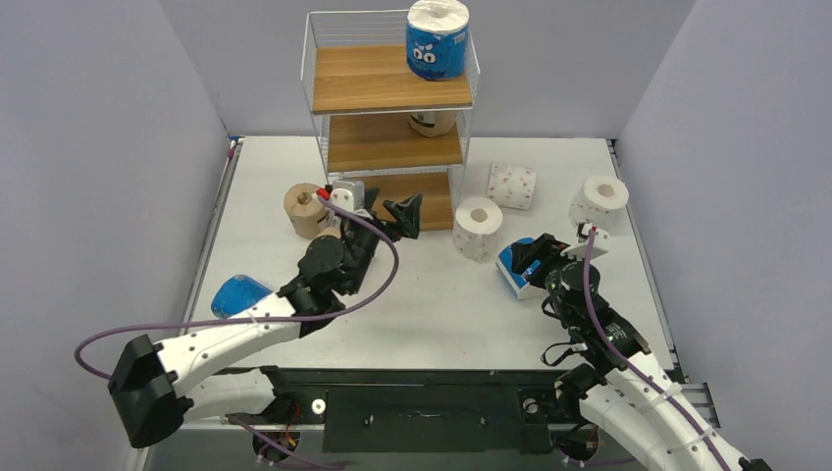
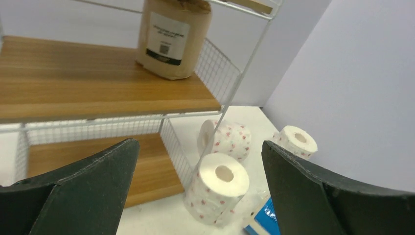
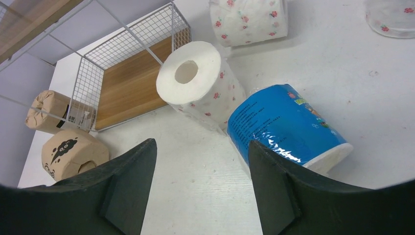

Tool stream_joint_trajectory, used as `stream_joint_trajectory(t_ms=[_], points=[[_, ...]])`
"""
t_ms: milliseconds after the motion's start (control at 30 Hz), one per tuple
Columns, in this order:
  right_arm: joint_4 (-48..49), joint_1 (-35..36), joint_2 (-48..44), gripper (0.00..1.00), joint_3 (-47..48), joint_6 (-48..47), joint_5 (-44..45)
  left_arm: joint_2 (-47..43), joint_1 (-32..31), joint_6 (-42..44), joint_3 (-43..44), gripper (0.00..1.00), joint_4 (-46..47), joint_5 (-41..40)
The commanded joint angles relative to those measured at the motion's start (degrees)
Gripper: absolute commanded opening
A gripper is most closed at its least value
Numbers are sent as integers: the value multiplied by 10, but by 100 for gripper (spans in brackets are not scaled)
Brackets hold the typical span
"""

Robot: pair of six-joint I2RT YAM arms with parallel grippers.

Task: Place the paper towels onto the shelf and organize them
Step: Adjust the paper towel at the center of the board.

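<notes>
Scanning overhead: shelf [image 1: 363,90] shows 2 — blue-wrapped roll [image 1: 437,44] on top, tan roll [image 1: 432,123] on the middle board; 3 white rolls [image 1: 478,228] wait on the table [image 1: 432,309]. Left wrist: left gripper [image 2: 199,147] gapes wide, empty, facing the shelf. Right wrist: right gripper [image 3: 201,147] open, empty, beside a lying blue roll [image 3: 284,127].

Blue printed roll [image 1: 437,51], tan roll [image 2: 173,39], white red-flowered roll [image 3: 218,95], light-brown shelf boards [image 1: 373,86], white table [image 1: 432,299]
</notes>
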Motion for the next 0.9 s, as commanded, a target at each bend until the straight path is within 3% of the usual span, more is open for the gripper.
stream_joint_trajectory(t_ms=[0, 167, 300, 467, 567, 867], points=[[-8, 5, 5, 65, 19, 7, 18, -85, -9, -82, 15, 96, -259, -109], [-16, 5, 16, 65, 25, 21, 36, -165, -9, -200, 27, 96, -486, -160], [13, 4, 19, 65, 9, 37, 60, -193, -7, -265, 19, 96, -586, -163], [-30, -3, 78, 64, 47, 37, 40, -242, -7, -301, -34, 96, -586, -125], [-59, -18, 105, 65, 59, 57, 39, -276, -7, -299, -90, 96, -537, -98], [-91, -123, 49, 66, 8, 138, -11, -273, -7, -332, -116, 96, -548, -90]])
